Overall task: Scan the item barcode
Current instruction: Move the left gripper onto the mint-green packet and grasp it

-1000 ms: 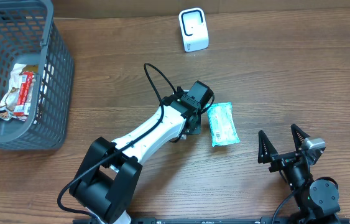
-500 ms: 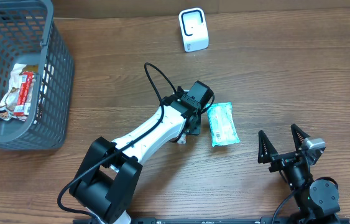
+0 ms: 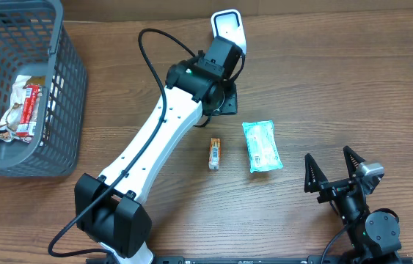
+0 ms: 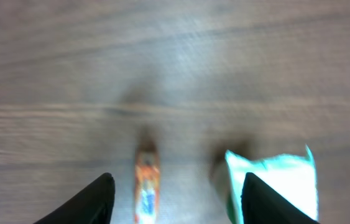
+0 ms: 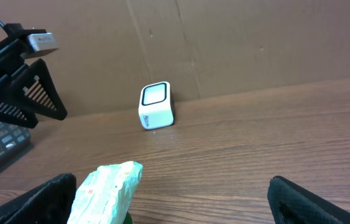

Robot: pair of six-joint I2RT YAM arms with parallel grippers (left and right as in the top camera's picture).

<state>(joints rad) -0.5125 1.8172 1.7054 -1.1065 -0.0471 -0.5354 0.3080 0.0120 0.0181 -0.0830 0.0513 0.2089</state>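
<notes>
- Right now the left gripper (image 4: 178, 180) hangs above the surface (image 3: 353, 81) with its jaws standing apart and nothing between them.
- Its wrist view is blurred, but a small orange packet (image 3: 214, 153) shows lying flat on the wood below, untouched by either finger.
- Just beside that packet, on its right in the overhead view, lies a teal pouch (image 3: 262, 146); the two are close but apart.
- From overhead, the left arm (image 3: 163, 125) stretches up the surface, its wrist partly covering the white scanner (image 3: 229, 20) at the far edge.
- Both the orange packet and the pouch sit well short of the scanner.
- Near the front edge, the right gripper (image 3: 329, 155) rests spread wide and empty, its fingers pointing towards the far edge.
- At the far left stands a grey basket (image 3: 70, 110) holding a crumpled snack wrapper (image 3: 23, 110).
</notes>
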